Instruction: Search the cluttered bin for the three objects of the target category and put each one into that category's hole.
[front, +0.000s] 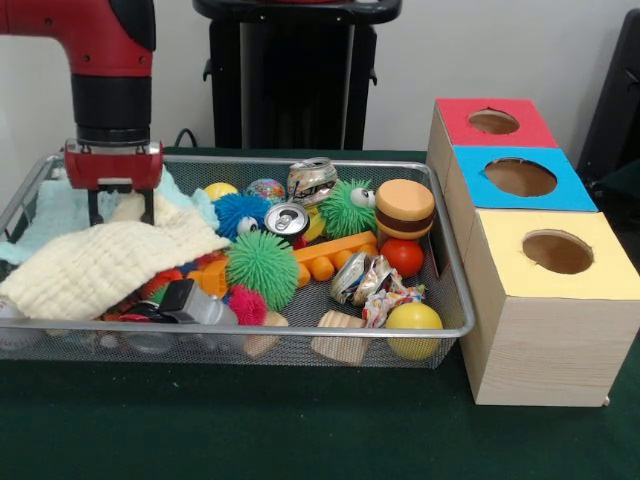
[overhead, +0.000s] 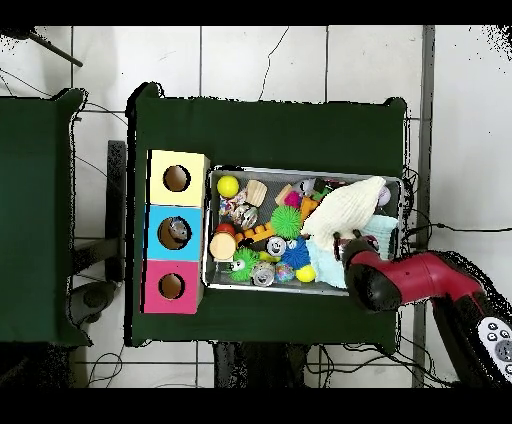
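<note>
The wire mesh bin (front: 250, 328) holds a heap of toys and cloths. My gripper (front: 121, 214) is down at the bin's left end in the front view. Its fingers (front: 93, 208) stand apart, with their tips at a pale yellow cloth (front: 110, 262) and a light blue cloth (front: 45, 215). Crushed cans (front: 312, 180) (front: 288, 220) (front: 350, 278) lie among green spiky balls (front: 262, 268), a blue spiky ball (front: 240, 213), a toy burger (front: 404, 208), a red ball (front: 402, 257) and a yellow ball (front: 413, 318). In the overhead view my gripper shows beside the yellow cloth (overhead: 345, 208).
Three wooden boxes with round holes stand beside the bin: red top (front: 493, 122), blue top (front: 520, 178), yellow top (front: 557, 252). From overhead something shiny shows in the blue box's hole (overhead: 178, 231). Wooden blocks (front: 338, 335) and an orange toy (front: 335, 255) lie in the bin.
</note>
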